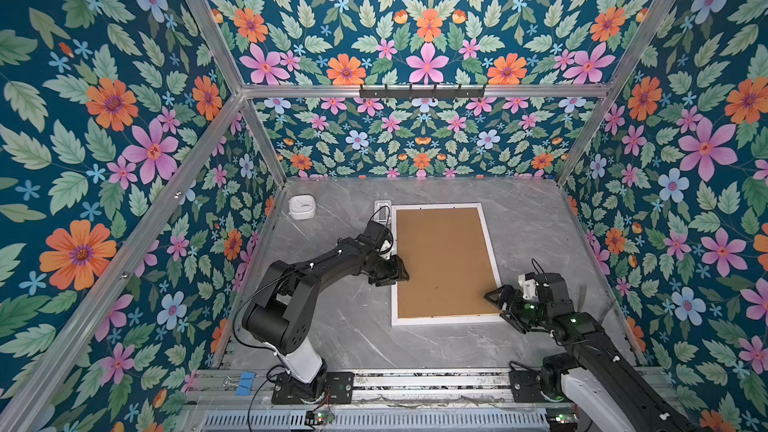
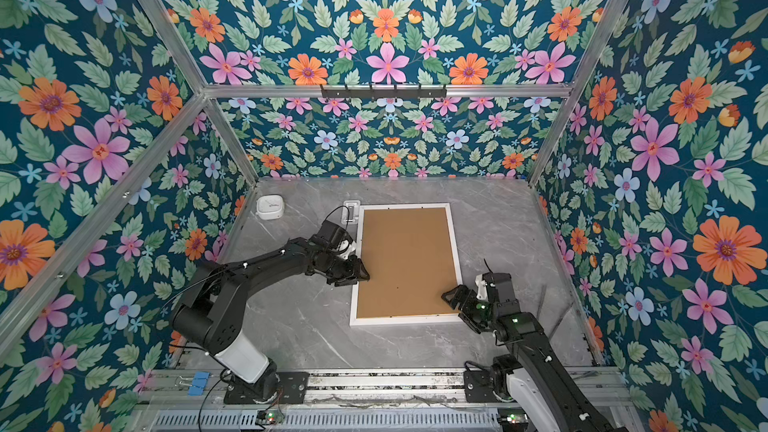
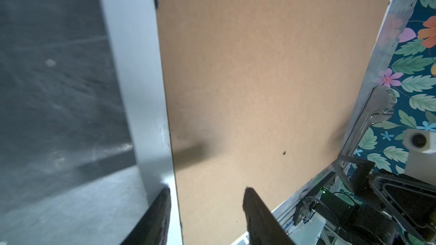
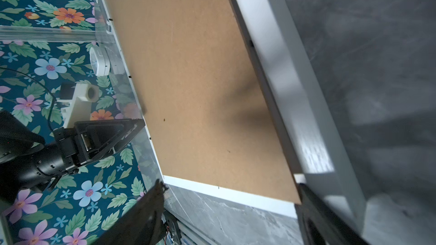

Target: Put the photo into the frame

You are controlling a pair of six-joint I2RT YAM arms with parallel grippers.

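Left wrist view: my left hand [image 3: 206,189], half-spread, straddles the face-down frame [image 3: 134,67] rim, probably steadying it; my right hand [image 1: 498,305] gapes wide, empty.

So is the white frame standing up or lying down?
Lying down flat. The frame rests on the grey table with its back up: the brown backing board fills the space inside its white rim.

My tool [image 3: 207,208] hangs with jaws apart, one finger above the white frame [image 3: 134,78], the other above the brown backing board [image 3: 259,67]. The grey surface [image 3: 47,78] lies beside the frame.
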